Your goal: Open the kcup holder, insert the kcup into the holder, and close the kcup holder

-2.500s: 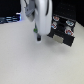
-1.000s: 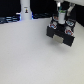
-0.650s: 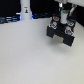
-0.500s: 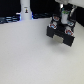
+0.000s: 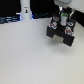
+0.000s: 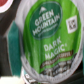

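Around the kcup holder (image 5: pixel 61 31), the black stepped machine at the far side of the pale bare table (image 5: pixel 30 57), the room behind is dark. A white bottle-like post (image 5: pixel 25 8) stands well apart from the machine, toward the exterior view's left, next to a blue glow.

Against the frame 2.5 s ago, the arm has moved from beside the machine to above it; since half a second ago it has barely shifted. The gripper (image 5: pixel 61 14) hangs at the machine's top.

The exterior view gives layout only; the cup is too small to find there. The wrist view is filled by the kcup (image 6: pixel 48 41): green foil lid, "Green Mountain", "Dark Magic", white rim, sitting very close under the camera, probably at or in the machine's recess, dark parts around it. Fingers don't show clearly in either view, so cannot tell whether the gripper is wide, narrow or holding the cup.
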Controlling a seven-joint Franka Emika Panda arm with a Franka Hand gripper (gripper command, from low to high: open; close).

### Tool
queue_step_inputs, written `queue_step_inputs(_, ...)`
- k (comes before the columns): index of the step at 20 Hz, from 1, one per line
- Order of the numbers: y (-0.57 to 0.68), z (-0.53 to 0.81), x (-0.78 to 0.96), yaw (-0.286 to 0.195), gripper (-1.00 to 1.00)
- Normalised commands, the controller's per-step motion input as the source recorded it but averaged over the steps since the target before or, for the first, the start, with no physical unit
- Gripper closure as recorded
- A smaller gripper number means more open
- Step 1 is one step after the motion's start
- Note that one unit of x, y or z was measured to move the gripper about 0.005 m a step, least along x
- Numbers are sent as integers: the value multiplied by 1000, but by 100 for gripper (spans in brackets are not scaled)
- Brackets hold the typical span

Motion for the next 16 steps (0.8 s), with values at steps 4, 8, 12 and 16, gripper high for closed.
queue_step_inputs(4,28,-136,-21,12,100)
queue_step_inputs(8,7,-104,-50,12,100)
queue_step_inputs(12,-7,-97,-61,14,100)
queue_step_inputs(16,-1,-23,-113,11,100)
